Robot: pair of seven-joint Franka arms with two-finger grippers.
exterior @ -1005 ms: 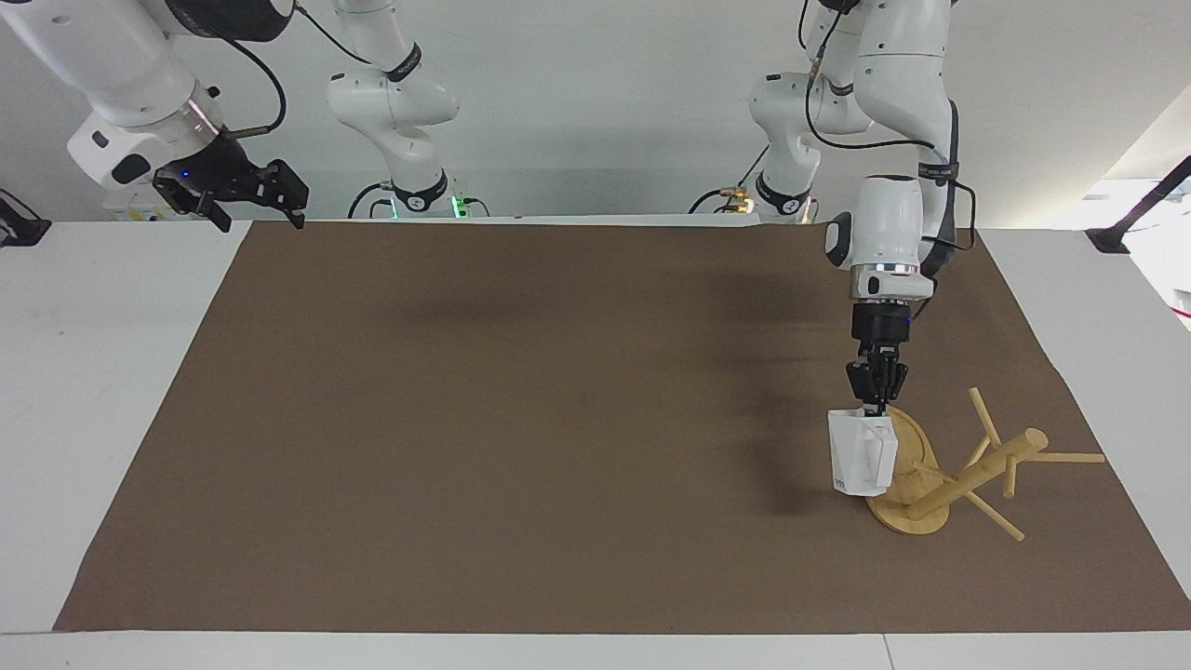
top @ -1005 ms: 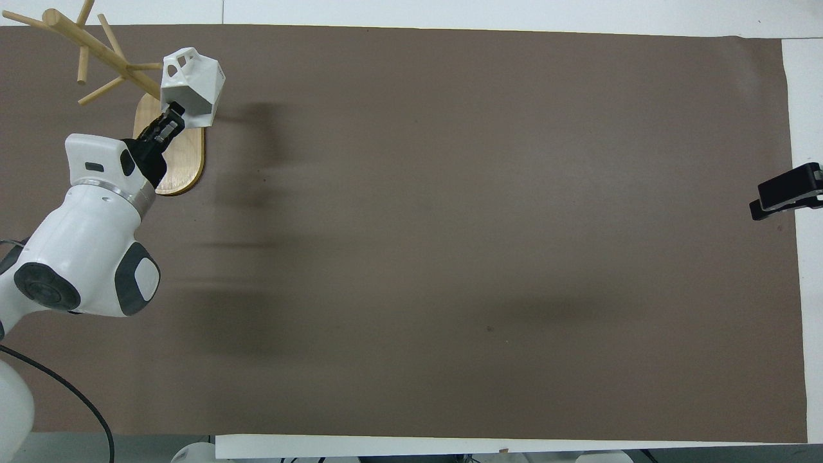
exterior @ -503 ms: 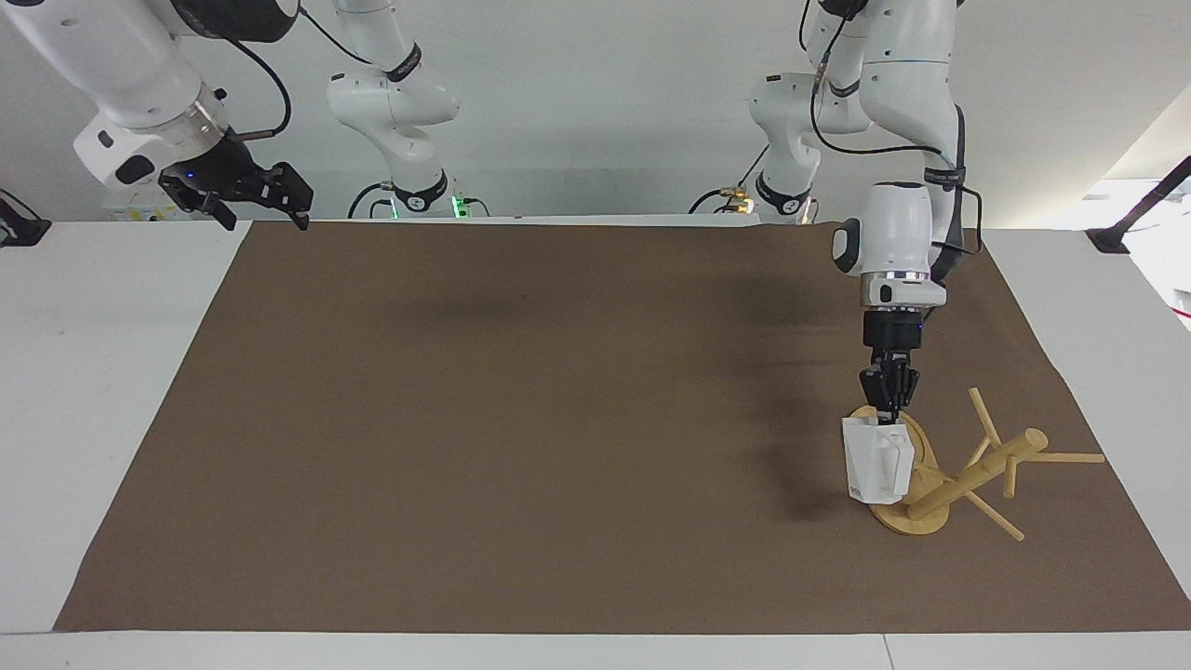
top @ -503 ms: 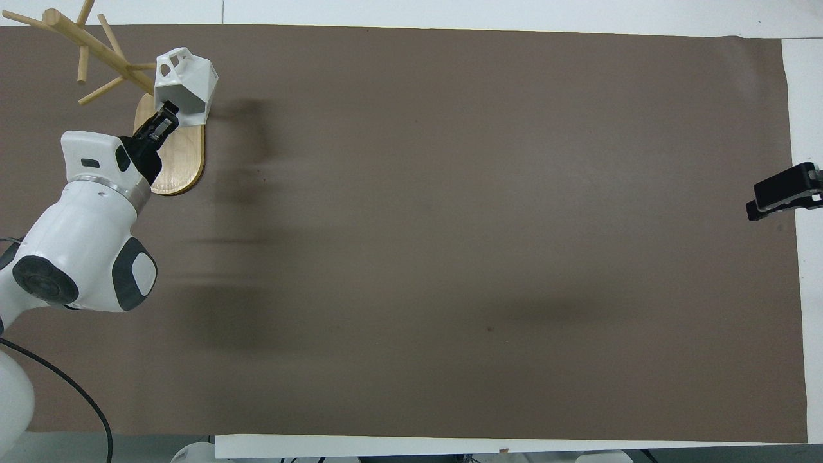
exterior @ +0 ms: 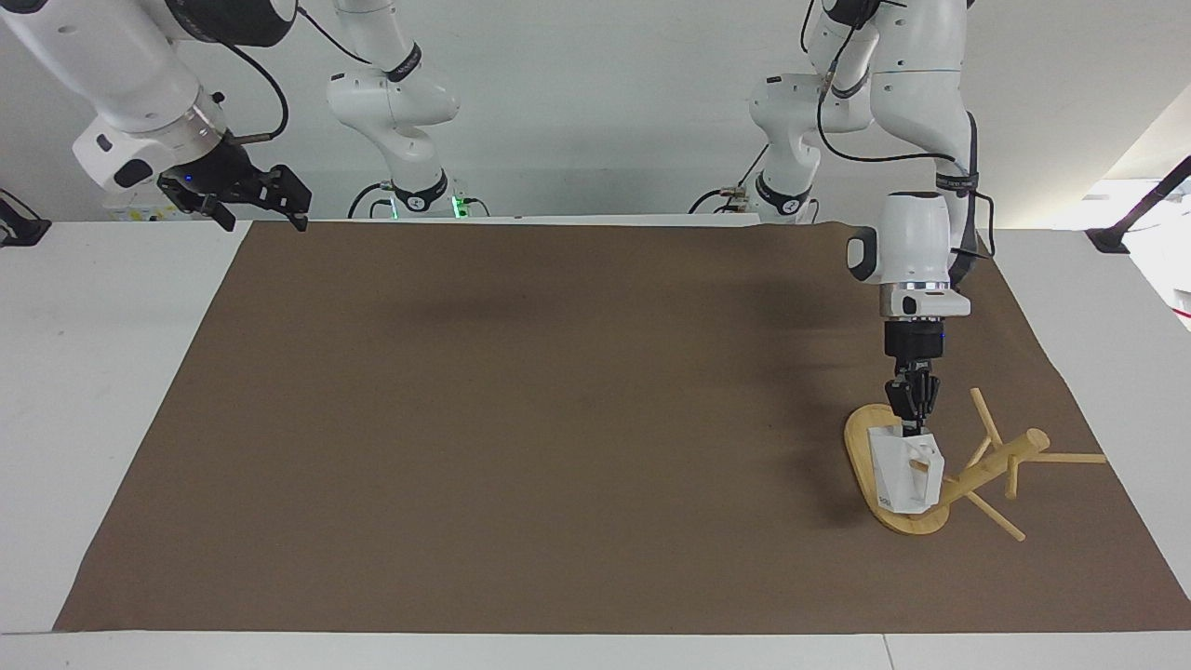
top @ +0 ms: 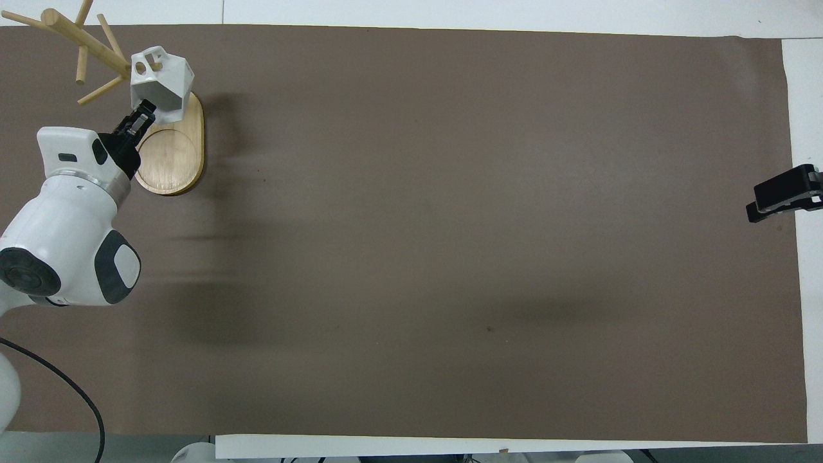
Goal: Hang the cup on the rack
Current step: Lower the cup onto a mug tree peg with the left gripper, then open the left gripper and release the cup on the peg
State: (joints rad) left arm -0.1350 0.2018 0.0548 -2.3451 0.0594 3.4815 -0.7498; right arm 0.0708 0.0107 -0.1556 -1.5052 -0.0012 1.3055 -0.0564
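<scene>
The left gripper (exterior: 909, 430) has its jaws clamped on the rim of the cup (exterior: 904, 475), which hangs below them over the rack (exterior: 940, 484) base, handle turned toward the post and, I'd judge, close to or just touching a peg. The rack's post stands upright with pegs pointing various ways, and opening the jaws to leave the cup on the peg looks like the next move; the neighbouring pegs could snag it. The right gripper (exterior: 244, 197) waits with open jaws over its own corner.
</scene>
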